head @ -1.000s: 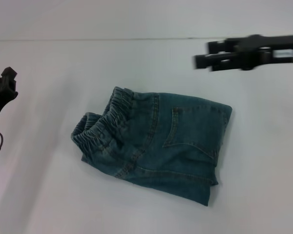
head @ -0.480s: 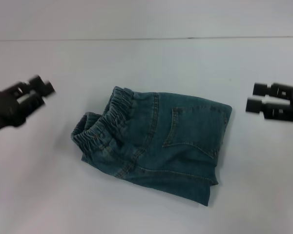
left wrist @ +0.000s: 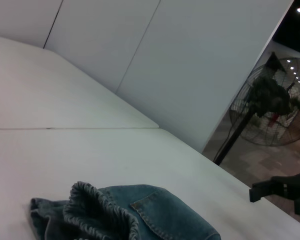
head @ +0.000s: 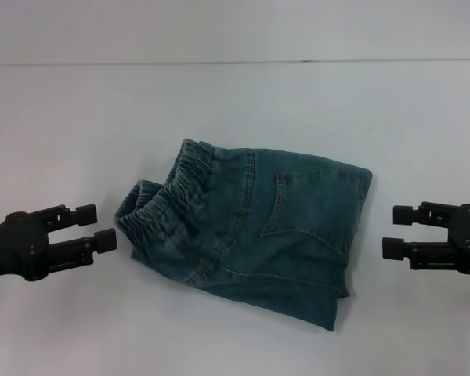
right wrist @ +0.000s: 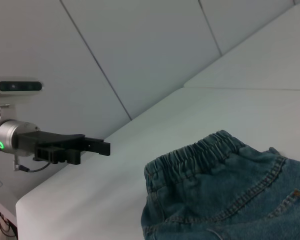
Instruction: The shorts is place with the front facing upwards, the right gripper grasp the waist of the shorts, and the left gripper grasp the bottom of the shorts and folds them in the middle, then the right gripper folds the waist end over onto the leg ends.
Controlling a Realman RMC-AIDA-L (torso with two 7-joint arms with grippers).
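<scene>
Shorts (head: 247, 235) are lying folded mid-bench (head: 219, 102), waist (head: 168, 207) over to the left. Left pincer (head: 95, 228) and right pincer (head: 395, 232) are hovering each side, both parted, gripping nothing — looks finished.

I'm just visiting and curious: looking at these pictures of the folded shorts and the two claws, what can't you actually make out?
- The leg ends: tucked under the folded shorts in every view.
- The shorts' front: turned under; only the pocket side shows.
- The left gripper and the right gripper: their arms are cut off by the head view's side edges.
- The shorts' near part: cut off by the bottom edge in both wrist views.
</scene>
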